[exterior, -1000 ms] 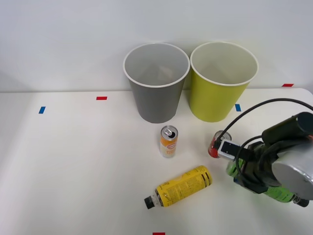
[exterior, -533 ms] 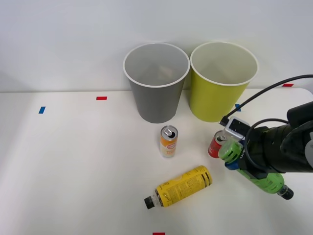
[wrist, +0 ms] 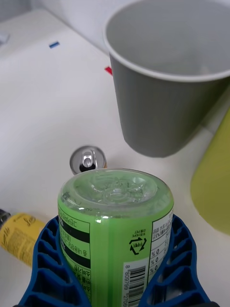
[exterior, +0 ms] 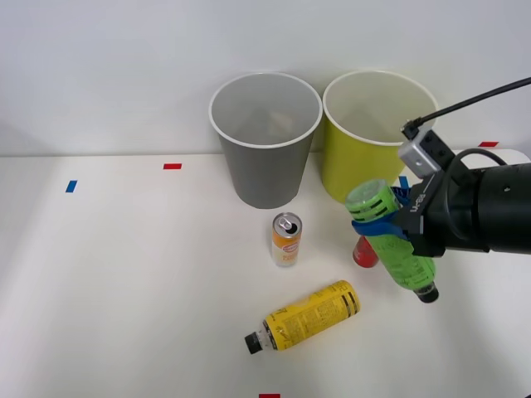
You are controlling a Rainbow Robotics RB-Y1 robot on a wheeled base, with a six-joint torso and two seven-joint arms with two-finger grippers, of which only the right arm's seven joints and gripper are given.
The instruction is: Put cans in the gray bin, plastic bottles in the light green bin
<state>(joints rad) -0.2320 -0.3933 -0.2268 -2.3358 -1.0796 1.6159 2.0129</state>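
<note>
My right gripper [exterior: 383, 226] is shut on the green-wrapped plastic bottle [exterior: 390, 236], holding it in the air, tilted base up and dark cap down, just in front of the light green bin [exterior: 377, 137]. From the wrist the bottle's base [wrist: 116, 192] sticks out past the blue fingers [wrist: 48, 261]. The gray bin [exterior: 265, 137] stands left of the light green one. An orange-and-white can [exterior: 286, 239] stands upright before the gray bin. Mostly hidden behind the held bottle is a red can [exterior: 363, 253]. The yellow-wrapped bottle [exterior: 307, 315] lies on its side near the front.
The white table [exterior: 124, 274] carries small red tape marks [exterior: 172, 166] and blue tape marks [exterior: 71, 186]. A black cable [exterior: 473, 99] arcs above my arm. The wall stands close behind both bins.
My right gripper has lifted the green bottle off the table and carried it up and left toward the light green bin. The red can is now partly covered by it.
</note>
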